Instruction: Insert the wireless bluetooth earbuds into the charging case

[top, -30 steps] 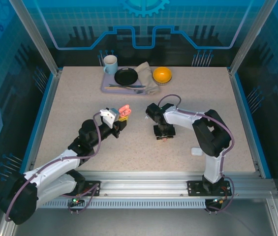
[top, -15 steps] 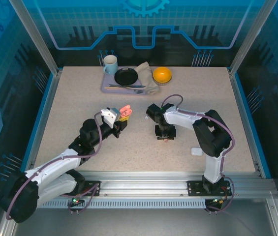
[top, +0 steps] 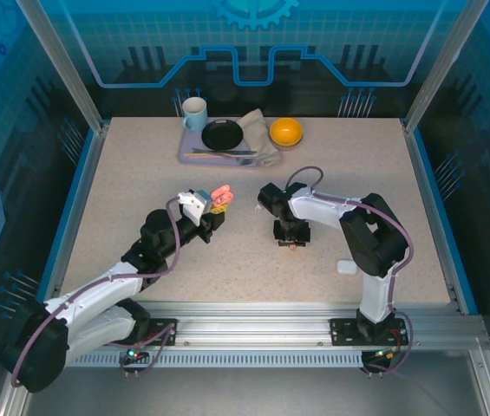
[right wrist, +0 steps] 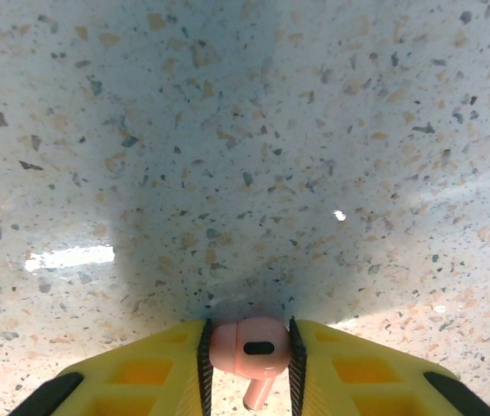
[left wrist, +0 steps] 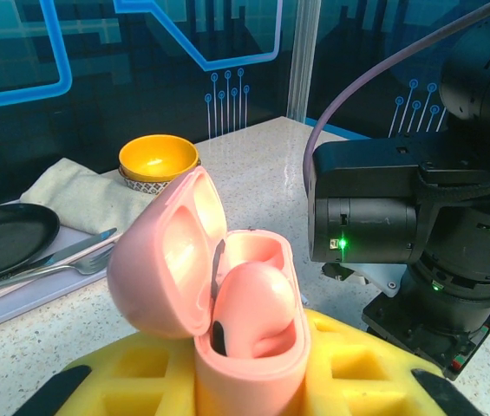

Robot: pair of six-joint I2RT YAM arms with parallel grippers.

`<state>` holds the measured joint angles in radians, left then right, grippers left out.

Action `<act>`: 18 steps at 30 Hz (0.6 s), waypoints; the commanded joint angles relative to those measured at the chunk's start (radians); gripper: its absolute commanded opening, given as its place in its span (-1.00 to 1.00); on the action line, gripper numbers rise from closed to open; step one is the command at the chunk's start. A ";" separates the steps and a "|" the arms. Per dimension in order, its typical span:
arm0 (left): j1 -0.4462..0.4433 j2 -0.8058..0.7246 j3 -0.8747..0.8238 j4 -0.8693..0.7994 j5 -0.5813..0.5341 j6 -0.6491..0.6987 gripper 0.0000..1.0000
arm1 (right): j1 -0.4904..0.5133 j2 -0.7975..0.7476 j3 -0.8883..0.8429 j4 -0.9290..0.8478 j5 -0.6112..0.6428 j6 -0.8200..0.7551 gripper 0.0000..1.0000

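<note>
Pinching the tiny pink stemmed earbud (right wrist: 249, 348) between its jaws, stem trailing backward, the right gripper (right wrist: 246, 334) sits right of the open pink rounded charging case (left wrist: 227, 295), clamped in the jaws of the left gripper (left wrist: 249, 381).

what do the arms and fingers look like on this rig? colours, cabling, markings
Left arm and right arm match: white link shells, black joint housings, a grey-purple cable looped outside each. Fingers are yellow plastic with recessed square pockets, black-lined on the inside. A green LED glows on the right arm's black end housing.
</note>
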<state>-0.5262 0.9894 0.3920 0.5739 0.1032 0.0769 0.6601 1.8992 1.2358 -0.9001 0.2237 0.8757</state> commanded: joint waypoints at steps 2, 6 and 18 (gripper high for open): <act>0.006 0.005 0.034 0.049 0.024 -0.002 -1.00 | 0.003 -0.012 -0.014 -0.016 0.014 0.018 -0.44; 0.005 0.006 0.036 0.047 0.023 -0.002 -1.00 | 0.002 -0.040 -0.019 -0.012 0.020 0.018 -0.45; 0.006 0.023 0.050 0.045 0.022 0.002 -1.00 | 0.002 -0.199 0.001 0.017 0.064 -0.013 -0.46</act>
<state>-0.5262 1.0073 0.4019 0.5735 0.1032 0.0769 0.6601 1.7462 1.2163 -0.8951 0.2577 0.8722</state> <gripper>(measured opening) 0.231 0.275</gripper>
